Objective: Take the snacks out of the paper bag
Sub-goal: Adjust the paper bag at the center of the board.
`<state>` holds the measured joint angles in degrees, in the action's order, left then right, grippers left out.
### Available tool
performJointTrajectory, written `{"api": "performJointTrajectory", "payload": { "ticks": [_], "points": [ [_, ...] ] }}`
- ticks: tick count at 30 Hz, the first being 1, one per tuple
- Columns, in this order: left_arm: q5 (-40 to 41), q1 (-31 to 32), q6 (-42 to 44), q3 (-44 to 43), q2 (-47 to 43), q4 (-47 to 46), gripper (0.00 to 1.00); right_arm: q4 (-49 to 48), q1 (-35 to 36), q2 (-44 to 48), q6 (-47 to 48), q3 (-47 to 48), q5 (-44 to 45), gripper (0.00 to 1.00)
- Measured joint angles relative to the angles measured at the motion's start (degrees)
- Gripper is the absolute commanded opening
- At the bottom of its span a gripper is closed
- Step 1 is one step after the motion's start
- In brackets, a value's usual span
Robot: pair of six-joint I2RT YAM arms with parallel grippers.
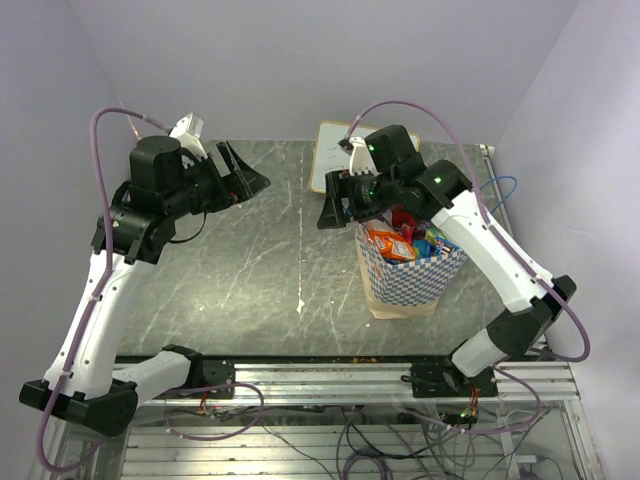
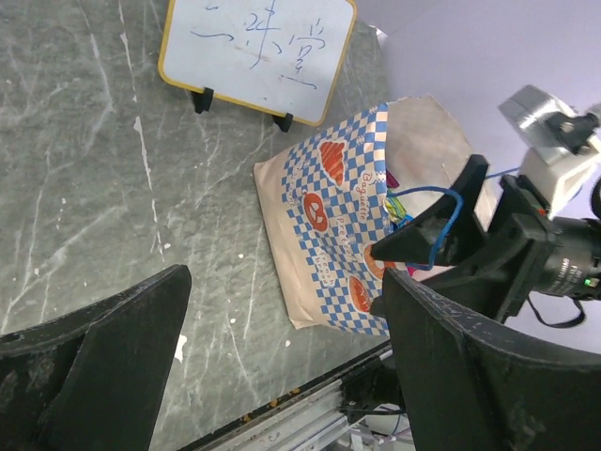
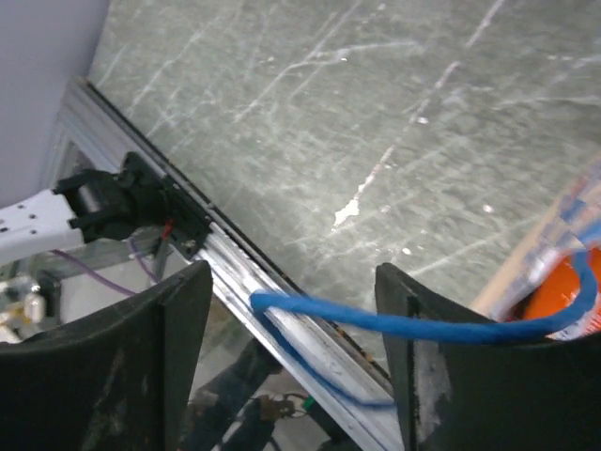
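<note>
Snacks (image 1: 395,240) sat packed in the open mouth of the paper bag (image 1: 410,285), which stood upright on the right half of the bench (image 1: 250,270).

Finding, right claw (image 3: 291,272): jaws apart, gripping nothing. The bag's blue cord handle (image 3: 376,324) lay across the gap, resting against one finger. This claw hung just beside the bag's rim.

Finding, left claw (image 1: 245,172): wide open, empty, well apart from the bag.

Recommendation: work clear of the cord first, since any lift with it snagged would likely drag the light bag over. Then descend over the mouth and pinch the topmost packet by its edge. The left claw could steady the rim.
</note>
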<state>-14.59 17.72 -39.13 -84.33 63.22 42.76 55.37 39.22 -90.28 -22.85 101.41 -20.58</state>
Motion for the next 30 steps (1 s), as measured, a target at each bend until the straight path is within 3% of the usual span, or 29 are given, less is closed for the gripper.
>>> {"api": "performJointTrajectory", "payload": {
  "ticks": [8, 13, 24, 28, 30],
  "points": [
    [-3.52, 0.0, -3.8, 2.29, -0.22, -3.78, 0.95, 7.76, -0.04, 9.35, 0.55, 0.74, 11.8, 0.91],
    [-5.14, 1.42, -7.96, 5.68, -0.04, -9.57, 0.95, 10.19, -0.04, 14.47, 0.13, 0.81, 19.1, 0.92],
    [-2.08, 18.84, -10.36, 2.12, 9.9, -14.8, 0.94, 19.43, -0.79, 12.76, -2.97, 10.8, 49.88, 0.93],
    [-0.94, 22.32, -9.79, -0.39, 13.44, -14.75, 0.89, 19.52, -7.06, 13.0, -1.97, 10.69, 55.3, 0.93],
    [-0.61, 23.15, -9.33, -1.9, 15.34, -14.67, 0.84, 18.75, -14.75, 12.92, -0.15, 9.29, 55.08, 0.93]
  ]
}}
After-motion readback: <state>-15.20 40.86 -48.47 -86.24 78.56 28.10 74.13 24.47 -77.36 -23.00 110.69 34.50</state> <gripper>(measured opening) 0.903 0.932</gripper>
